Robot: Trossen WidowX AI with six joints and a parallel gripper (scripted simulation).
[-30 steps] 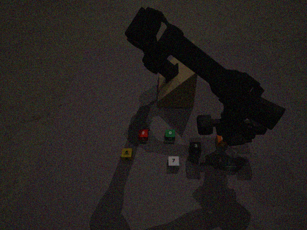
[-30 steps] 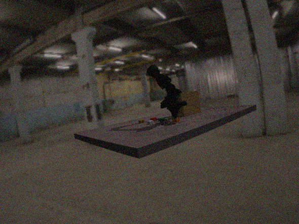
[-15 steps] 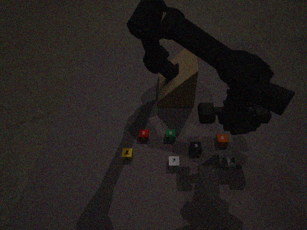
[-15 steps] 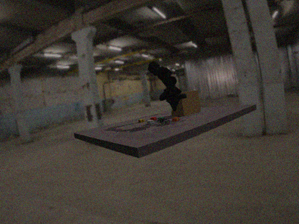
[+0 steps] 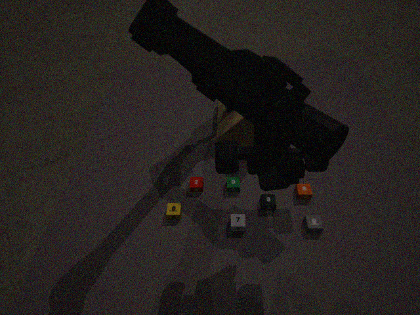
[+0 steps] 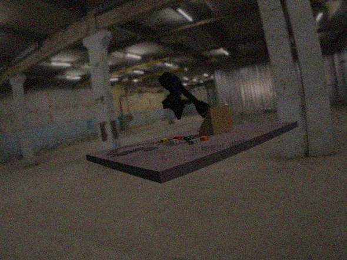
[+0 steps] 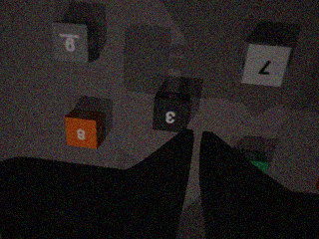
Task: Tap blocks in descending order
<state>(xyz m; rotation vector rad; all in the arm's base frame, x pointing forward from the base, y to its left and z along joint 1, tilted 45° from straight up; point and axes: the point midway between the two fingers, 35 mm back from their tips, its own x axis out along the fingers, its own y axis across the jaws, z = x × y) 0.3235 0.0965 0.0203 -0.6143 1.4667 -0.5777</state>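
Observation:
My gripper (image 6: 178, 118) (image 7: 196, 139) is shut with nothing between its tips, high above the table; the arm hides its fingertips in the top view. The black block 3 (image 5: 268, 201) (image 7: 170, 114) appears just beyond the tips in the wrist view. The orange block 8 (image 5: 304, 190) (image 6: 204, 137) (image 7: 82, 131) and the grey block (image 5: 314, 222) (image 7: 70, 42), apparently an underlined 9, lie to one side. The white block 7 (image 5: 237, 220) (image 7: 266, 65), green block (image 5: 233, 183) (image 7: 260, 165) with an unclear digit, red block 2 (image 5: 196, 183) and yellow block, apparently 6 (image 5: 173, 209), lie apart.
A tan wedge-shaped block (image 5: 233, 130) (image 6: 221, 119) stands behind the digit blocks, partly hidden by the arm in the top view. The table's edge (image 6: 230, 153) shows in the exterior view. Arm shadows fall across the table, and the light is dim.

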